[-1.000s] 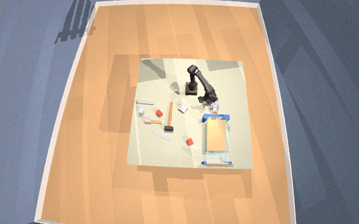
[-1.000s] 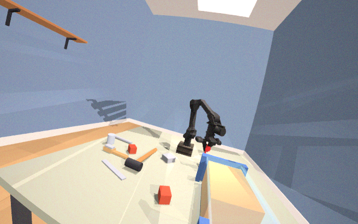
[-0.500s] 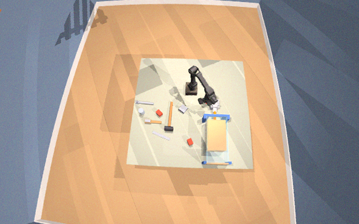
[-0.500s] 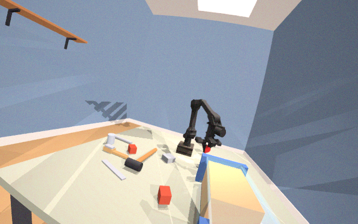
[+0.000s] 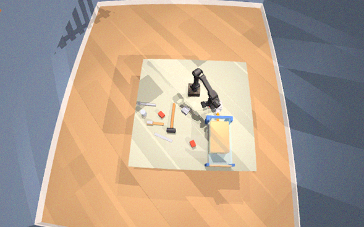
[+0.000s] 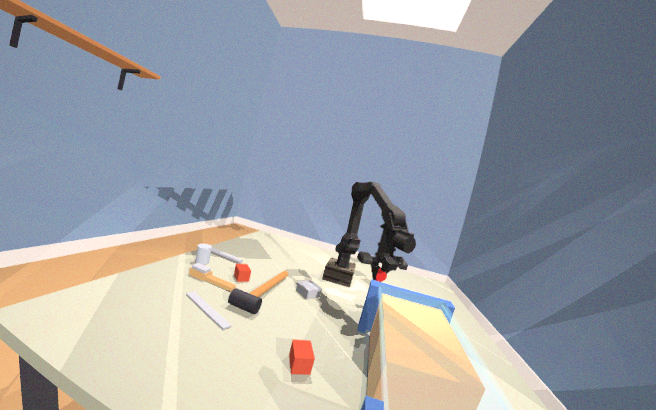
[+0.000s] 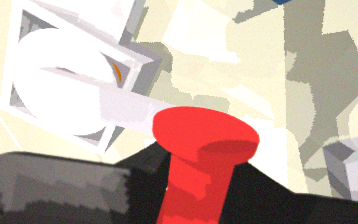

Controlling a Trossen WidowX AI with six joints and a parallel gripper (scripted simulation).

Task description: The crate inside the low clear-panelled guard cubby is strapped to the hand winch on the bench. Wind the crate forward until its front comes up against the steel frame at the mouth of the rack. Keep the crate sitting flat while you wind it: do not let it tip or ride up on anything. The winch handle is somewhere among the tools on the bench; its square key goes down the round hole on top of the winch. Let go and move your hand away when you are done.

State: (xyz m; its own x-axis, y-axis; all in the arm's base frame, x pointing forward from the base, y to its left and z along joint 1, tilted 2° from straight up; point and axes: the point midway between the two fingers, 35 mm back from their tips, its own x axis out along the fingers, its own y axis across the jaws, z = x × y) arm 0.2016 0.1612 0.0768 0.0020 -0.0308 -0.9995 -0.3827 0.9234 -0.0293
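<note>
My gripper (image 7: 192, 140) (image 6: 380, 270) is shut on the red knob (image 7: 205, 127) (image 6: 381, 276) of the winch handle. The handle's pale arm (image 7: 127, 107) runs from the knob to the round top of the white winch (image 7: 60, 107) (image 5: 219, 107); its key is hidden. An orange strap (image 5: 218, 115) runs from the winch toward the crate. The tan crate (image 5: 219, 137) (image 6: 425, 320) looks flat inside the clear-panelled cubby (image 5: 230, 145), its front close behind the blue mouth frame (image 5: 224, 116) (image 6: 417, 296). I cannot tell whether they touch.
Left of the cubby lie a red block (image 5: 193, 143) (image 6: 302, 357), a grey block (image 5: 185, 110) (image 6: 308, 289), and a black-headed mallet (image 5: 171, 130) (image 6: 245, 301). Farther left are another red block (image 5: 161, 114), a small hammer (image 5: 158, 123), a flat strip (image 5: 163, 137), a wrench (image 5: 148, 104) and a white cylinder (image 5: 143, 112).
</note>
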